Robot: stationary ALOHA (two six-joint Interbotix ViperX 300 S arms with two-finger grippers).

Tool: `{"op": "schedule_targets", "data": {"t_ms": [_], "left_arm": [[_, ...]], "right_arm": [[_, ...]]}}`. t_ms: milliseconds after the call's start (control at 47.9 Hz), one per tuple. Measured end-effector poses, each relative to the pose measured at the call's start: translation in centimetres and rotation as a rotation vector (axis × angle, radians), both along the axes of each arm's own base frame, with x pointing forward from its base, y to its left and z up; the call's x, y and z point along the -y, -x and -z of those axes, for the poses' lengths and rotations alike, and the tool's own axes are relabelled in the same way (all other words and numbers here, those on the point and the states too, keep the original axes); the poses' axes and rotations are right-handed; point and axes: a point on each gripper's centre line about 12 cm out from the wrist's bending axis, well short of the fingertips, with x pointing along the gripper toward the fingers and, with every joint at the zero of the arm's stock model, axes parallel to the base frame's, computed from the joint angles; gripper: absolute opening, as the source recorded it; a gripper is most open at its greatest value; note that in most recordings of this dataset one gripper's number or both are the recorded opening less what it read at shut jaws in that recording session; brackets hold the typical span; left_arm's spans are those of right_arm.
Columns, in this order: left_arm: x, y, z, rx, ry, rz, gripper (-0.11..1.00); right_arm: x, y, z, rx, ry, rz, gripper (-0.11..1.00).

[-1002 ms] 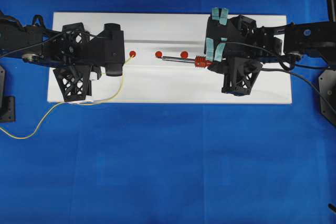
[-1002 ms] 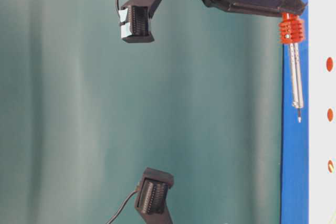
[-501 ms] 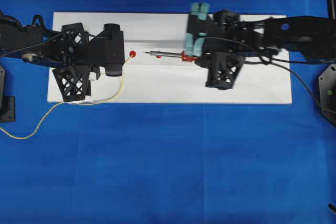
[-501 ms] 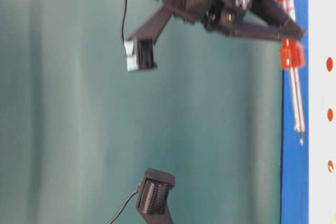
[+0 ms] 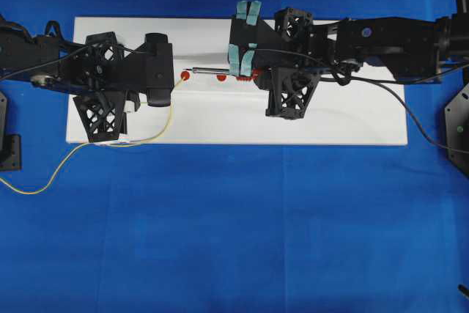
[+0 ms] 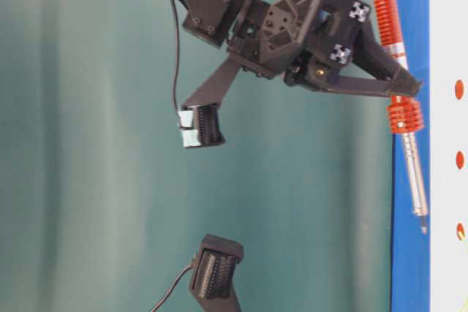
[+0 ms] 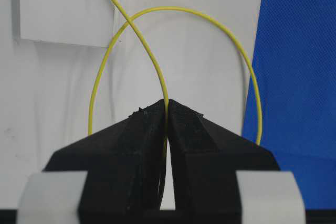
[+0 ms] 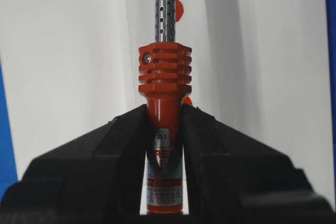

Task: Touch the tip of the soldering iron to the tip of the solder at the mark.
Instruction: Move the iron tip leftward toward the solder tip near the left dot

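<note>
The soldering iron (image 5: 220, 72) lies level above the white board (image 5: 352, 126), its orange-red handle clamped between the fingers (image 8: 121, 150) of the right gripper (image 5: 245, 72), which are closed tight on it just behind the ribbed collar. In the right wrist view the perforated metal shaft runs straight up from that collar, passing beside a red dot (image 8: 179, 10) on the board. From overhead, the shaft points toward the left arm, and its tip sits just short of the leftmost red dot (image 5: 185, 75), with the middle dot (image 5: 221, 76) under or just beside the shaft. In the table-level view the iron (image 6: 409, 158) is tilted slightly, its point close to the board's surface; whether it touches cannot be told.

The solder (image 5: 165, 119), a thin yellow wire, is pinched between the closed fingers (image 7: 131, 150) of the left gripper (image 5: 170, 82). Its free end reaches out to the leftmost red dot, near the iron's tip; contact between the two tips cannot be made out. In the left wrist view the solder (image 7: 173, 10) arches over the board in a loop and crosses itself above the fingers. Overhead, the rest of it trails off the board's near edge onto the blue desk (image 5: 234, 218) and curves away to the left.
</note>
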Motion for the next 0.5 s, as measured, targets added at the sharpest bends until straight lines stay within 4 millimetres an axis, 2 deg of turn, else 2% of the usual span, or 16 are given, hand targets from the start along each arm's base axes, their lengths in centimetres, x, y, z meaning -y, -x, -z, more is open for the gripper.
{"op": "schedule_targets", "data": {"t_ms": [209, 501], "left_arm": [[0.0, 0.0, 0.0, -0.002, 0.0, 0.0, 0.01], [0.0, 0.0, 0.0, -0.002, 0.0, 0.0, 0.01]], "right_arm": [[0.1, -0.3, 1.4, -0.033, -0.006, 0.0, 0.06], [0.1, -0.7, 1.6, -0.044, -0.008, 0.001, 0.06]]}}
